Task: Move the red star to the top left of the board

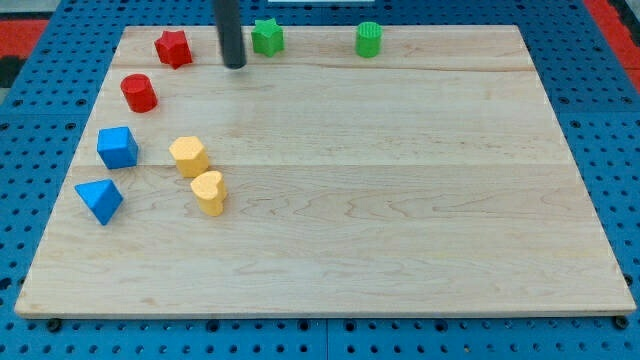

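The red star [173, 47] lies near the top left corner of the wooden board [400, 200]. My tip [235, 64] is down on the board to the right of the red star, apart from it, and just left of the green star [267, 37]. A red cylinder [138, 93] lies below and left of the red star.
A green cylinder [369, 40] stands at the top edge, right of the green star. A blue cube [117, 147] and a blue triangular block [99, 200] lie at the left edge. A yellow hexagon [188, 156] and a yellow heart [209, 192] lie right of them.
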Available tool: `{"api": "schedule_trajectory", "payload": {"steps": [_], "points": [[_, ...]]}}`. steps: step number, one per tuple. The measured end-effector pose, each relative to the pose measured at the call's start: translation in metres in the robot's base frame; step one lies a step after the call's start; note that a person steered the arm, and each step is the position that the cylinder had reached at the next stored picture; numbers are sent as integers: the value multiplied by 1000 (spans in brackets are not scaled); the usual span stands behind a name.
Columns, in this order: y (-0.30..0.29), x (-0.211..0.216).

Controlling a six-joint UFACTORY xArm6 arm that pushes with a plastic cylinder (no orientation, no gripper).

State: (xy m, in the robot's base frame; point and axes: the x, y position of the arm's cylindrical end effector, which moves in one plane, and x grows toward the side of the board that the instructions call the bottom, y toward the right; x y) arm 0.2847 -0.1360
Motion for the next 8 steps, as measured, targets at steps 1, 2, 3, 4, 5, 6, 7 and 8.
{"api": "schedule_trajectory", "payload": {"steps": [1,2,3,4,5,6,7,8], "points": [[-72,12],[-106,-13],[-106,-27],[-100,-23],[-90,-17],[-52,-18],[-30,-29],[-18,-48]]}}
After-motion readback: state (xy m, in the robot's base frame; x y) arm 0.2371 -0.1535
